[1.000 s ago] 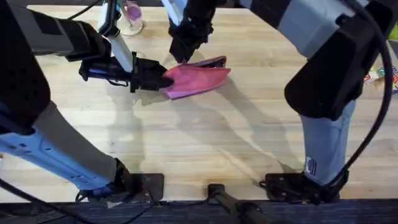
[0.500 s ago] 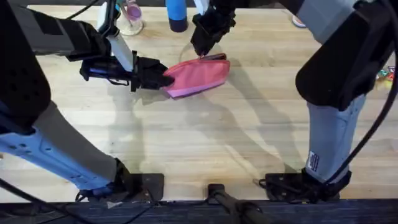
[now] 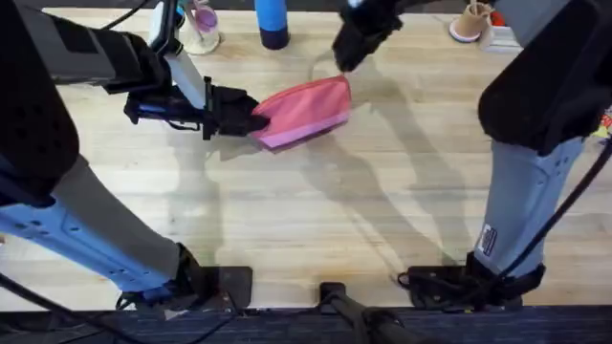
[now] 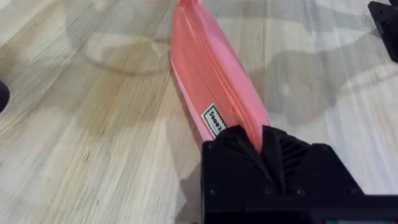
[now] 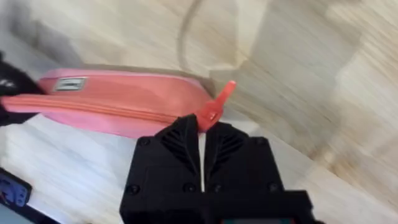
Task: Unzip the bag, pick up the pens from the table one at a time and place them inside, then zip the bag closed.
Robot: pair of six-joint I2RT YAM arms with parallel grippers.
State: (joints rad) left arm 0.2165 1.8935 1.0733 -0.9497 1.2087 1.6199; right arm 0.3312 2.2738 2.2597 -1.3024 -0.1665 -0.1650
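Overhead, you have one oblong pink-red fabric pouch point(image 3: 304, 110) lying on the light wooden plank table point(image 3: 335, 210), toward the far middle, with its lighter pink base along the near edge. Your left gripper point(image 3: 256, 118) has its two black fingers clamped on the pouch's left end; in the left wrist view those fingers point(image 4: 239, 146) pinch the fabric just past a small white label point(image 4: 214, 119), and the pouch runs away from them across the wood. Your right gripper point(image 3: 346, 57) hangs above the table just beyond the pouch's right end. In the right wrist view its two black fingers point(image 5: 180, 140) stand nearly together with a thin slit between them, and one pink-red zipper pull tab point(image 5: 216, 107) sticks up right at their tips; I cannot tell whether they actually grip it. The zipper line reads as closed along the pouch's length. At the far edge stand one dark blue cylinder point(image 3: 272, 23) and one clear jar point(image 3: 199, 29) with pink-topped sticks.
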